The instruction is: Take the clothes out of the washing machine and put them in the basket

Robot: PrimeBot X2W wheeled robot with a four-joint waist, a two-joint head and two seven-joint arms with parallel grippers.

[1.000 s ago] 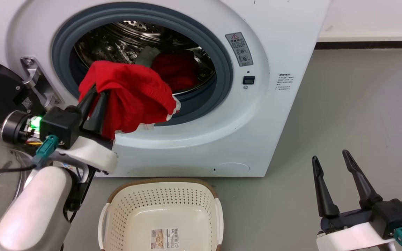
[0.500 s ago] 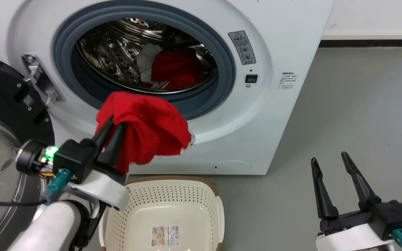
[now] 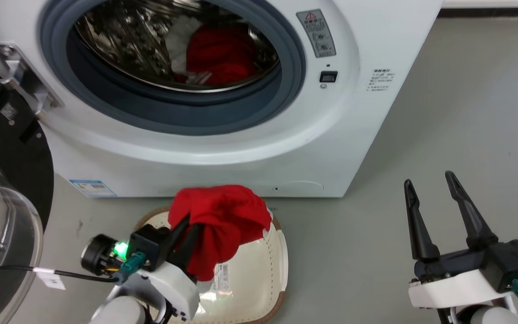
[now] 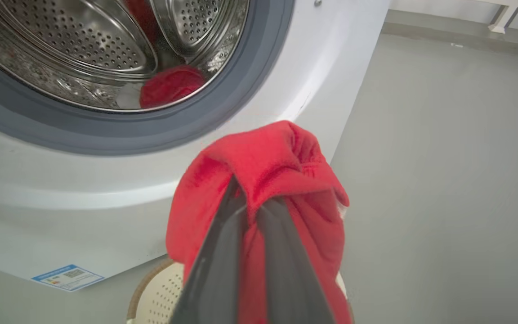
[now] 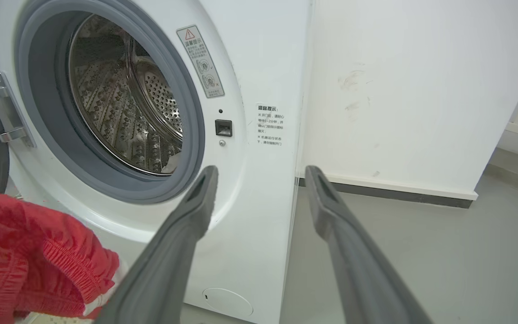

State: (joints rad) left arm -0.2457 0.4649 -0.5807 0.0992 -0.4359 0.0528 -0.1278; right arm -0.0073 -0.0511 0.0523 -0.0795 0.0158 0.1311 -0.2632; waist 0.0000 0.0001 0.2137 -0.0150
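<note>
Left gripper (image 3: 194,227) hangs right over the basket (image 3: 281,256), fingers (image 4: 214,279) pinching a red garment (image 3: 223,216) above the basket's bowl. It looks like the drop step. Next move, I'd say: spread those fingers and let it fall in. Right gripper (image 3: 429,177) sits well right of the basket, fingers spread, nothing held. Beyond the basket the washer (image 3: 353,135) is open, a second garment (image 3: 216,54) in its drum (image 3: 119,58).

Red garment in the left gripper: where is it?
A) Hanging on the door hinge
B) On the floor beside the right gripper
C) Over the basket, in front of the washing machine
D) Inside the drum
C: the left gripper is shut on the red garment, holding it over the basket in front of the washing machine.
</note>
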